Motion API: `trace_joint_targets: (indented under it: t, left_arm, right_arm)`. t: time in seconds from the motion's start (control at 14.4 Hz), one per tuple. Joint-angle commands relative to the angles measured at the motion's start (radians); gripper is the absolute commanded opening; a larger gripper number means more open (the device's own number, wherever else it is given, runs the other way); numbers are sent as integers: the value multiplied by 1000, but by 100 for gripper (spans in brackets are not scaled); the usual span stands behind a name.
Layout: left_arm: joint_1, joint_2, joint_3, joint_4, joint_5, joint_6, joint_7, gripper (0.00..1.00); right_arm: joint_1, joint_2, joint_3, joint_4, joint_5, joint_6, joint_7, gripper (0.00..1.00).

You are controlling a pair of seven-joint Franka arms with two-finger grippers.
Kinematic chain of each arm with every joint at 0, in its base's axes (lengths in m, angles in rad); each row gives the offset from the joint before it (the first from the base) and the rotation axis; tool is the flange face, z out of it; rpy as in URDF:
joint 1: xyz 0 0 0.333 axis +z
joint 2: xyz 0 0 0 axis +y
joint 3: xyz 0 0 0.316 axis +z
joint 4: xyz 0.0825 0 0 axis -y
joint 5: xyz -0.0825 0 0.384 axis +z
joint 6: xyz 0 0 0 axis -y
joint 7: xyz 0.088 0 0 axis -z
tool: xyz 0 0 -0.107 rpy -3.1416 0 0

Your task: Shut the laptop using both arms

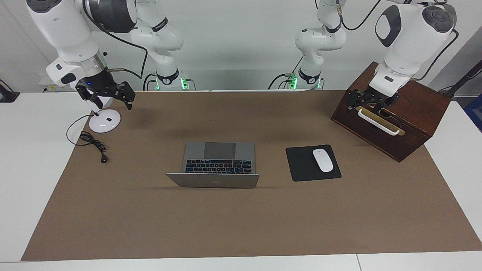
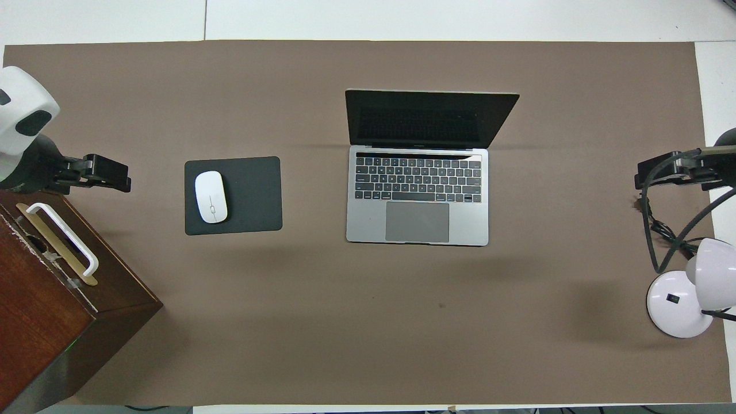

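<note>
Both jaws open, holding nothing: left gripper point(image 1: 371, 101) beside wooden box point(image 1: 410, 128), right gripper point(image 1: 107, 97) near lamp point(image 1: 104, 121); laptop point(image 1: 218, 163) open.

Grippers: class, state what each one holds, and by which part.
Nothing is held. The left gripper is beside the wooden box, the right gripper near the lamp base.
</note>
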Motion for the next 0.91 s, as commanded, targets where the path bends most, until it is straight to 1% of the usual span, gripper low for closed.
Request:
trace_joint_targets:
  t: [0.0,0.35,0.49,0.7,0.77,0.84]
  left_arm:
    - [-12,18,11,27,19,0,10,100]
    - [-12,19,10,30,21,-7,4,100]
    - [-11,36,8,34,21,-4,1,100]
    - [-11,38,8,37,21,2,-1,100]
    - [-11,33,-1,36,21,14,-4,100]
    - [-11,10,-10,24,21,61,-9,100]
  right_arm:
    - [-28,11,21,22,16,-24,-15,100]
    - [-28,12,19,25,16,-24,-22,100]
    - [-29,11,12,25,18,-24,-26,100]
    - [-31,18,1,55,18,-13,-15,100]
    - [-31,20,-1,66,16,-16,-24,100]
    - [-31,23,1,71,15,-15,-26,100]
